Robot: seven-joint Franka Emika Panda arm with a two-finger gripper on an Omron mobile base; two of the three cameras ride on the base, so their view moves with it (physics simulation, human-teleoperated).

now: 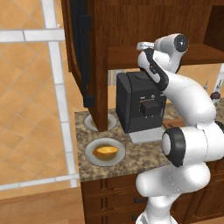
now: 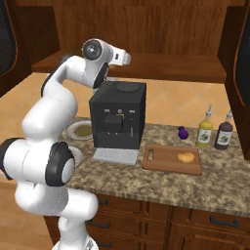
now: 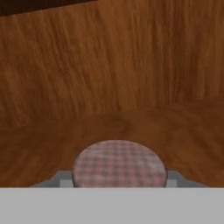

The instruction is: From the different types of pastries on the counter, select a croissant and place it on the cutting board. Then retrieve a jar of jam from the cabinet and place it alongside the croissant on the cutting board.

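Jar lid [image 3: 119, 164], pale and checked, sits right under the hand camera, with the grey fingers [image 3: 62, 178] pressed close on either side; the gripper is clamped on the jar inside the cabinet [image 3: 113, 74], over its wooden shelf. Nearer the room, the counter [image 2: 195, 188] carries a plate [image 1: 105, 152] with an orange-brown pastry [image 1: 107, 151]. The croissant [image 2: 185, 157] lies on the board [image 2: 166, 160], right of the coffee machine [image 2: 118, 114]. Behind the board stand a yellow bottle [image 2: 205, 129], a dark bottle [image 2: 224, 132] and a small purple thing [image 2: 182, 132].
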